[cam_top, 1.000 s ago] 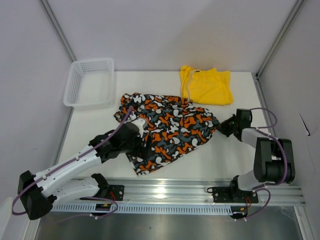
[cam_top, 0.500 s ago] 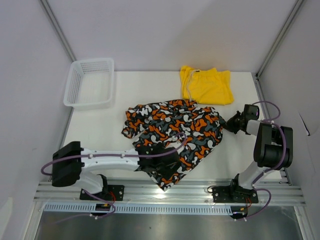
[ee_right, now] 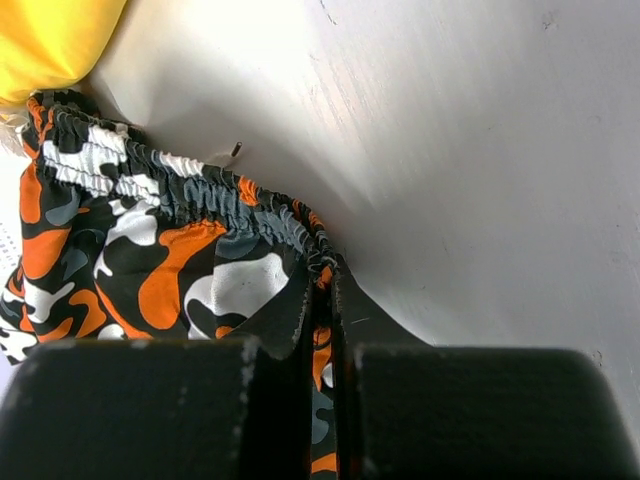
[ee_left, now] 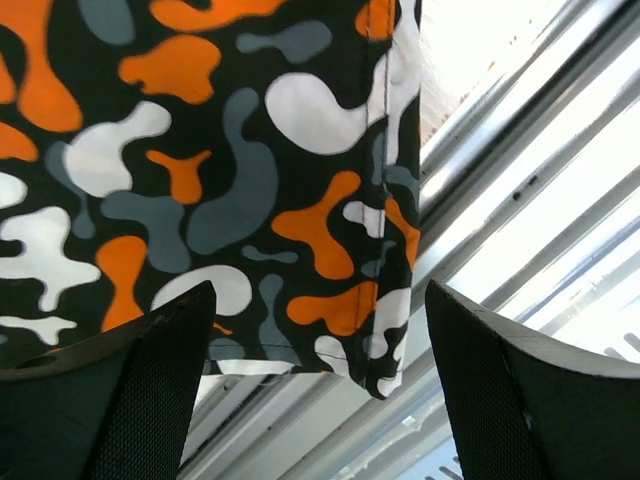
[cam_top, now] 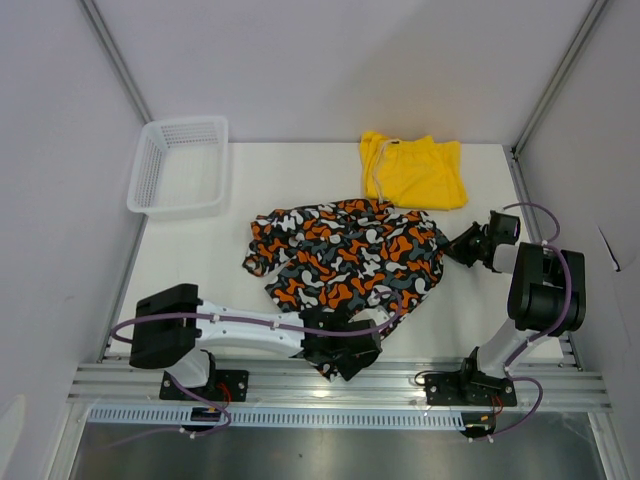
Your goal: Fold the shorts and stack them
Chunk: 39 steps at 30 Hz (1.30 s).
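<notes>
The patterned shorts [cam_top: 340,255] lie spread and rumpled in the middle of the table. Their near hem corner reaches the table's front edge. My left gripper [cam_top: 346,352] hovers over that corner, open. In the left wrist view its gripper [ee_left: 318,292] has both fingers [ee_left: 120,400] wide apart, with the hem [ee_left: 380,300] between them and nothing gripped. My right gripper [cam_top: 463,245] is shut on the shorts' elastic waistband [ee_right: 250,215], the fabric pinched between its jaws [ee_right: 325,320]. The yellow shorts [cam_top: 415,172] lie folded at the back, and show in the right wrist view [ee_right: 50,40].
A white mesh basket [cam_top: 180,165] stands at the back left. The aluminium rail [cam_top: 400,380] runs along the table's front edge, just beyond the left gripper. A metal frame post [cam_top: 555,75] rises at the back right.
My left arm has swung right and toward the front edge, ending over the shorts' near hem corner. The shorts have shifted and flattened. My right gripper has drawn the waistband slightly right.
</notes>
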{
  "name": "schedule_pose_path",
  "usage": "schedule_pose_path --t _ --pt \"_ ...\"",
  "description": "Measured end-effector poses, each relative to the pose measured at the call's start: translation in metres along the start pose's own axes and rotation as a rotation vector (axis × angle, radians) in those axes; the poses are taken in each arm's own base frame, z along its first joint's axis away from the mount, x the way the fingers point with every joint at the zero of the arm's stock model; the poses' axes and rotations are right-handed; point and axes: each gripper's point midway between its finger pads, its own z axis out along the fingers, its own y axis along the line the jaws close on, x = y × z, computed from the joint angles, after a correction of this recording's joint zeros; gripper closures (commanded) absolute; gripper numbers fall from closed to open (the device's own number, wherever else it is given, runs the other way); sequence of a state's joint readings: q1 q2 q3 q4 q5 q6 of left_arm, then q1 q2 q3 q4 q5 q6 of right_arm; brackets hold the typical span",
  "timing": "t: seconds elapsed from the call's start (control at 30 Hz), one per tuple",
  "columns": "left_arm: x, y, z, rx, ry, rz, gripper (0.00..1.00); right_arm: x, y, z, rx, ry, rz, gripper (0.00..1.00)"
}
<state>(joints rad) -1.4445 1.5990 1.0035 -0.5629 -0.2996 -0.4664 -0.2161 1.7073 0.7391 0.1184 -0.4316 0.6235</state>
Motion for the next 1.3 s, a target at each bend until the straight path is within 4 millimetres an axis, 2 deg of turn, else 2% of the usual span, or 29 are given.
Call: schedule_pose_path --t 0.23,0.43,0.7,0.83,0.9,1.0,1.1,1.13,1.17,1.3 --pt "0.024 -0.009 0.009 0.063 0.055 -0.018 0.19 0.000 0.000 0.000 -0.011 -0.004 -0.002 1.00" --pt "0.034 -0.019 0.017 0.112 0.087 -0.036 0.33 0.001 0.000 0.000 -0.021 -0.007 -0.006 1.00" --pt "0.031 -0.034 0.020 0.172 0.086 -0.062 0.48 0.001 0.001 0.000 -0.026 -0.006 -0.006 1.00" --pt "0.029 -0.037 0.021 0.185 0.082 -0.073 0.59 0.001 0.001 0.000 -0.027 -0.006 -0.006 1.00" --pt "0.029 -0.037 0.021 0.183 0.080 -0.080 0.62 0.001 0.001 0.000 -0.028 -0.005 -0.007 1.00" --pt "0.029 -0.031 0.023 0.146 0.079 -0.088 0.71 0.002 0.001 0.000 -0.029 -0.005 -0.007 1.00" --pt "0.030 -0.030 0.022 0.124 0.097 -0.096 0.86 0.002 0.001 0.000 -0.032 -0.005 -0.008 1.00" --pt "0.028 -0.030 0.021 0.118 0.096 -0.099 0.95 0.002 0.001 0.000 -0.033 -0.004 -0.008 1.00" --pt "0.027 -0.028 0.021 0.105 0.091 -0.101 1.00 0.002 0.001 0.000 -0.033 -0.004 -0.007 1.00" --pt "0.033 -0.013 0.027 0.029 0.114 -0.100 1.00 0.003 0.001 0.000 -0.036 -0.002 -0.008 1.00"
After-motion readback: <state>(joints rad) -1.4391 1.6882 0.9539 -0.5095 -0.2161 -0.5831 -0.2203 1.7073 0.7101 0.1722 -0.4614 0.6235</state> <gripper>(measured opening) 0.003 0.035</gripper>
